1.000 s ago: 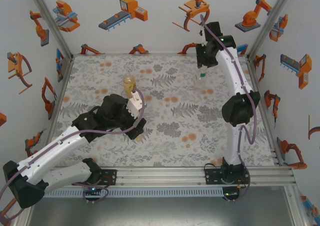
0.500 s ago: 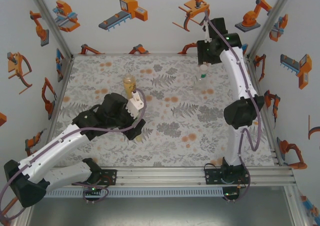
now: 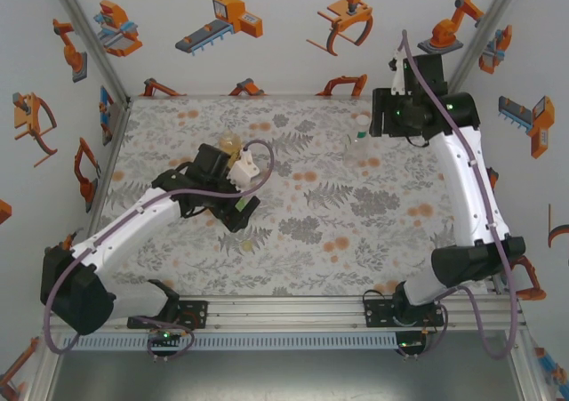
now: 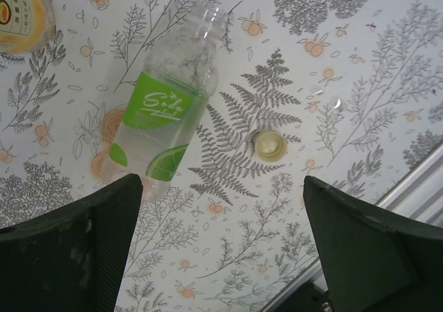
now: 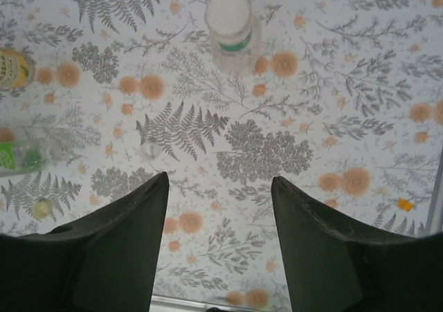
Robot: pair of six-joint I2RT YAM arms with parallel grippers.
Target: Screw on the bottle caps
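Landmark: amber bottle [image 3: 231, 143], upright on the floral table [image 3: 356, 241], left of centre in the top view. Capped or not: impossible to tell.

Just nearer the arm bases than the amber bottle: left claw [image 4: 220, 208], pointing down at the table, jaws spread wide, nothing between them, gripping nothing.

Under that claw, close to the amber bottle on its near side: green-label bottle [image 4: 163, 104], clear, lying flat on the table, neck bare and open, threads showing. Base end next to one dark finger [image 4: 69, 250] in the left wrist view; touching or not, unclear.

Beside the green-label bottle and a little farther from the amber bottle: loose cap [image 4: 268, 146], pale yellow, round, resting on the table, apart from both bottles. Framed between the two fingers in the wrist view, yet ungripped.

Well to the right of the amber bottle: capped bottle [image 5: 232, 28], clear, upright, with a green band below a white cap [image 5: 228, 9] sitting on its neck.

Farther right again from the amber bottle, toward the back right corner: right claw [image 5: 220, 187], hanging above the table, jaws apart, nothing between them, empty.
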